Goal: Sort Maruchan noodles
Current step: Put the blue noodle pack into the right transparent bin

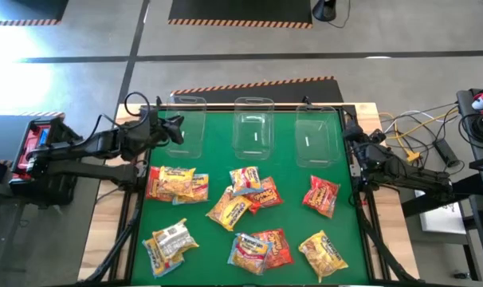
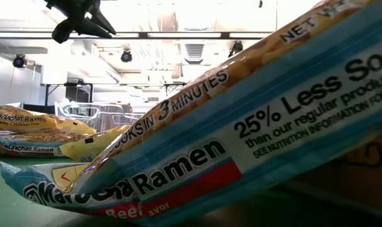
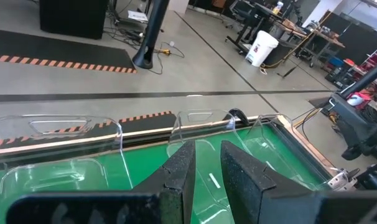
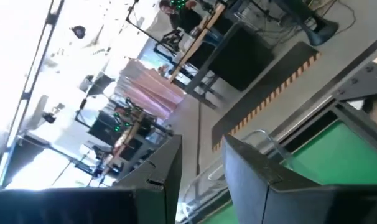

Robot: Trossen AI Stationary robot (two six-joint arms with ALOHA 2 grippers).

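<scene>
Several Maruchan noodle packets lie flat on the near half of the green mat: yellow-orange ones point(image 1: 176, 183) point(image 1: 170, 243) point(image 1: 323, 253), red ones point(image 1: 321, 195) point(image 1: 265, 194), and pale multicoloured ones point(image 1: 245, 179) point(image 1: 249, 251). Some overlap. One pale blue packet point(image 2: 241, 126) fills the low view. My left gripper point(image 1: 171, 127) hangs above the far left of the mat beside the left clear bin point(image 1: 186, 123); it is a little open and empty point(image 3: 207, 168). My right gripper point(image 1: 351, 131) is moving at the mat's far right edge, open and empty point(image 4: 201, 168).
Three clear plastic bins stand in a row along the far edge of the mat: left, middle point(image 1: 253, 127) and right point(image 1: 317, 135). A strip of bare green mat point(image 1: 225, 163) lies between the bins and the packets. Cables and gear point(image 1: 433, 135) lie off the table's right.
</scene>
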